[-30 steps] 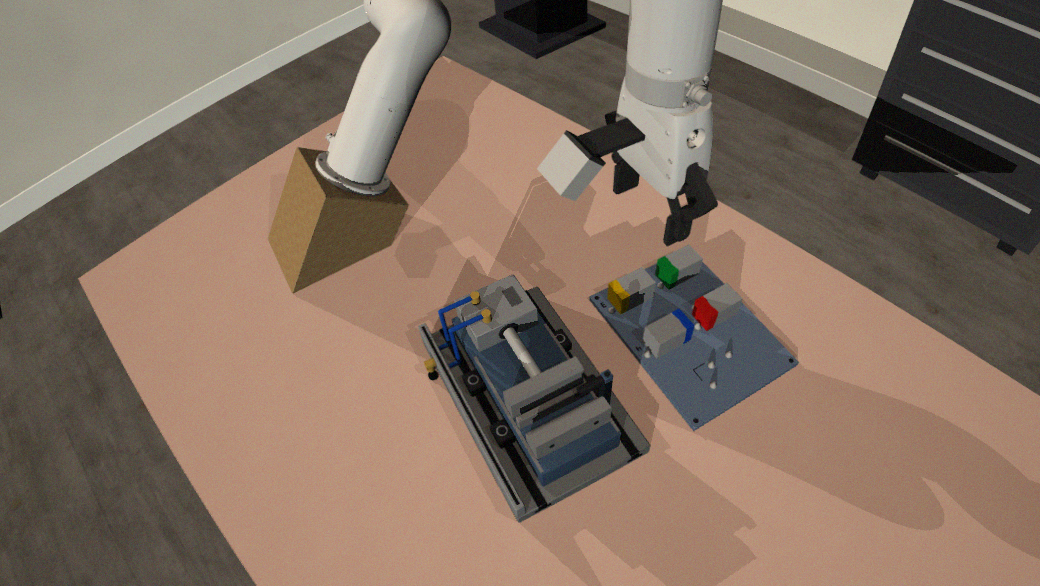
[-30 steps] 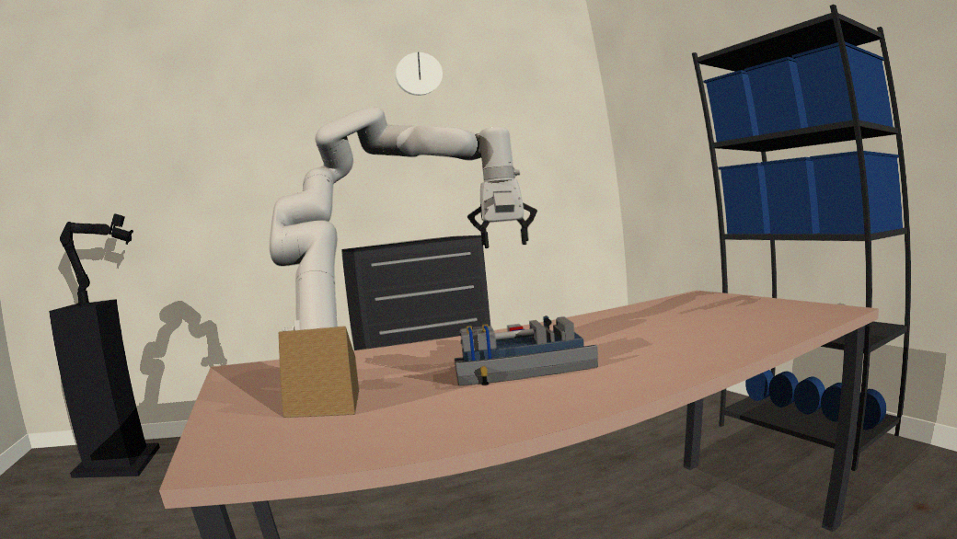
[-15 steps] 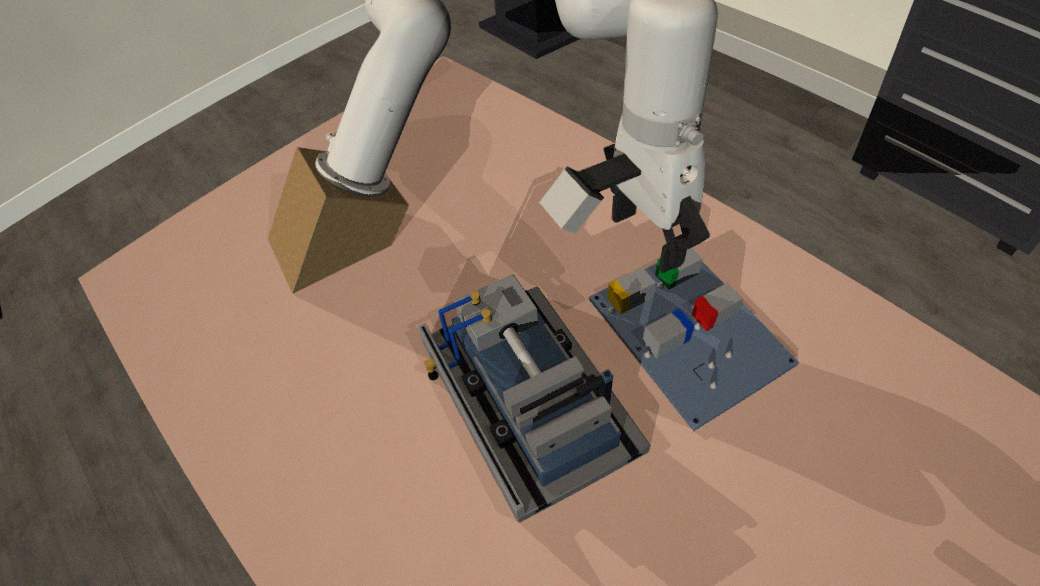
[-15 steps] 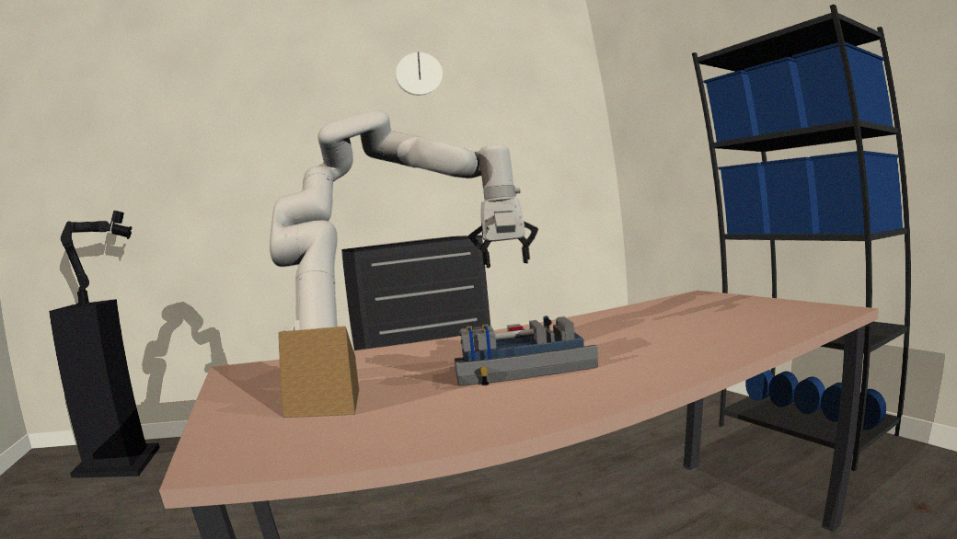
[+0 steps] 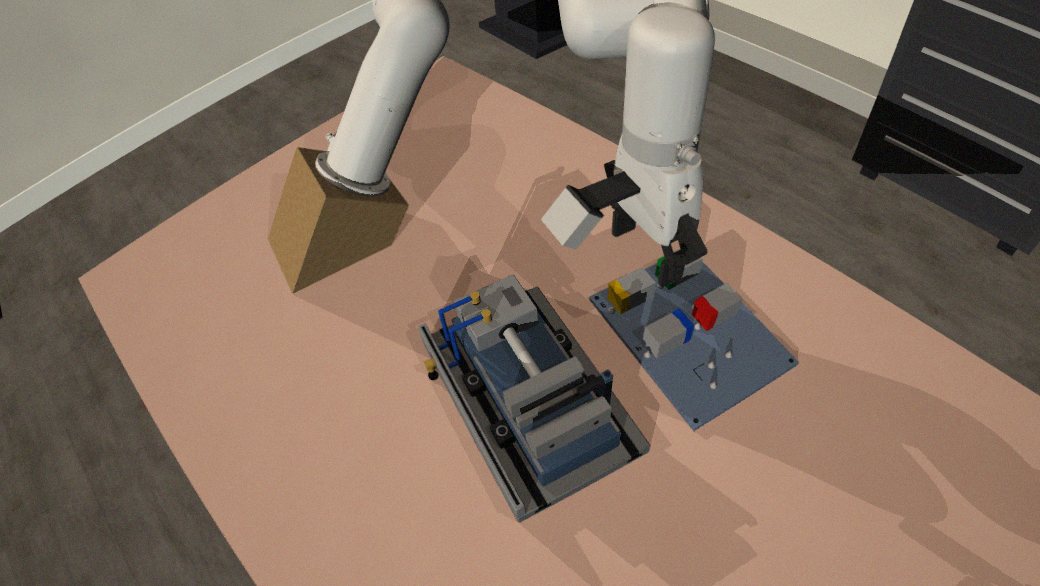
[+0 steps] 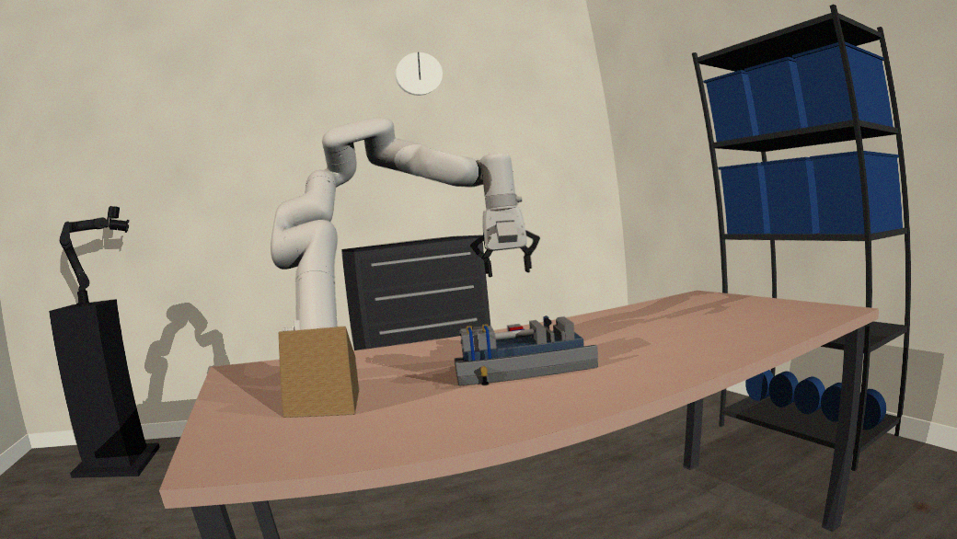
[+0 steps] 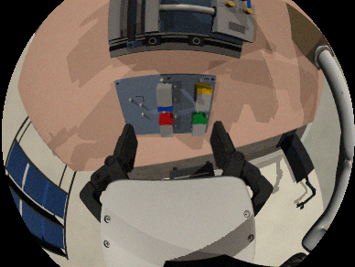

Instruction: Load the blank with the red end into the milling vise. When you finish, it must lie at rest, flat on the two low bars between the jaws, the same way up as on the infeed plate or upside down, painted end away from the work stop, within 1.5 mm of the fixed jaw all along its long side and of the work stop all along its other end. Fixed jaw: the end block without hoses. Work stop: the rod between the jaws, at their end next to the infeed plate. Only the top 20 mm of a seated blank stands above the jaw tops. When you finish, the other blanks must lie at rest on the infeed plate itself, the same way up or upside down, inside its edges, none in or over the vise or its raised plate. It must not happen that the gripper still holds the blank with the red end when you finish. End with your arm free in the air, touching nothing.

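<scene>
End effector (image 5: 646, 247) (image 6: 509, 270) (image 7: 173, 132) fully open, empty in midair

Gripper (image 5: 646, 254) (image 6: 509, 270) (image 7: 173, 132) was lowered, fingers spread, toward infeed plate (image 5: 756, 356) (image 7: 133, 121); forearm (image 6: 435, 165) was sloped more steeply downward. In top view, green-ended blank (image 5: 692, 267) (image 7: 199, 129) was partly covered by finger.
</scene>
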Controlling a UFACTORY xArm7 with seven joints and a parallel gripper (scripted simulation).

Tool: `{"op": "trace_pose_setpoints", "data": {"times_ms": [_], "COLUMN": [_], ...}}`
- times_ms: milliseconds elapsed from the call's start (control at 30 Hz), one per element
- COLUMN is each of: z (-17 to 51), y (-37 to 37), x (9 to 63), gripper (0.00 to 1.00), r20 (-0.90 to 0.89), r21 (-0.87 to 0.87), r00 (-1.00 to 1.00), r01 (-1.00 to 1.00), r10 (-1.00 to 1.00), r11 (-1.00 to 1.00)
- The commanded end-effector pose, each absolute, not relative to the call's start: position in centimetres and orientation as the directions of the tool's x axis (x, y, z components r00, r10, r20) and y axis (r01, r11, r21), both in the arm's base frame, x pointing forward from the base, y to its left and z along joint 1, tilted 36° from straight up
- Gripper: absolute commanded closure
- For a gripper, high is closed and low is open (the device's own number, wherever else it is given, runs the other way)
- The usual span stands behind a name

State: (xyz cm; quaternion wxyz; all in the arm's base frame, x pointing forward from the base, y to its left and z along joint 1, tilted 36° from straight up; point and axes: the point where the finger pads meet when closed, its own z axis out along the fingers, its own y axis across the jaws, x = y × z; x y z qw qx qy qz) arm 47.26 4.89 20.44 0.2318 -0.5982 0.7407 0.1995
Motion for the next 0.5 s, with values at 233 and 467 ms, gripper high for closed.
{"op": "trace_pose_setpoints", "data": {"times_ms": [233,467], "z": [20.86,21.08], "y": [4.56,4.39], "x": [47.40,47.36], "gripper": [0.00,0.00], "r20": [-0.587,-0.587], "r21": [0.028,0.027], "r00": [-0.176,-0.176], "r01": [-0.980,-0.980], "r10": [-0.790,-0.790], "r11": [0.198,0.198]}}
